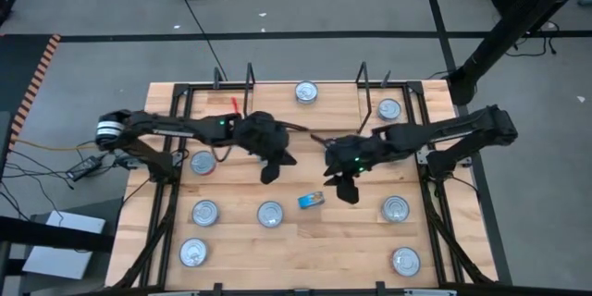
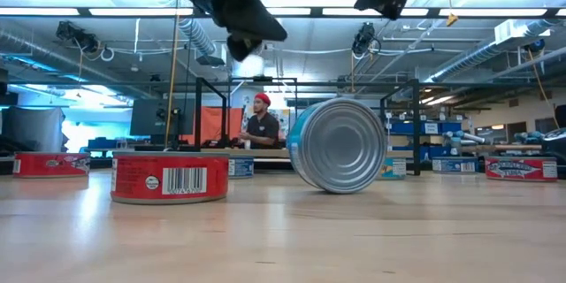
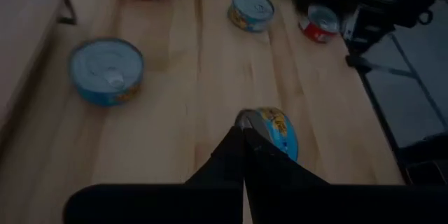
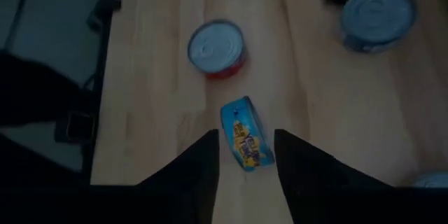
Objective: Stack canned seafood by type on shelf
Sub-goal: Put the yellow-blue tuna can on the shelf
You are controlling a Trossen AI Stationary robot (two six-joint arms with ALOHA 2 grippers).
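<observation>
Wooden boards are forming the surface (image 1: 296, 254), and black wire uprights (image 1: 250, 79) are marking off the shelf (image 1: 342, 102) at its far edge. Two dark arms are hanging over the middle. The left gripper (image 1: 270, 172) is hovering with its jaws pressed together and holding nothing. The right gripper (image 1: 344, 188) is hovering just beside it with its jaws spread, also empty. Flat tins are lying scattered around, most with the silver lid up. One blue tin (image 1: 311, 201) is standing on its edge, between the two grippers and a little nearer to the front edge. In the right wrist view this tin (image 4: 245, 142) is lying straight ahead between the spread fingers (image 4: 203, 161), its round faces turned towards them. The right arm seems better placed to take it.
</observation>
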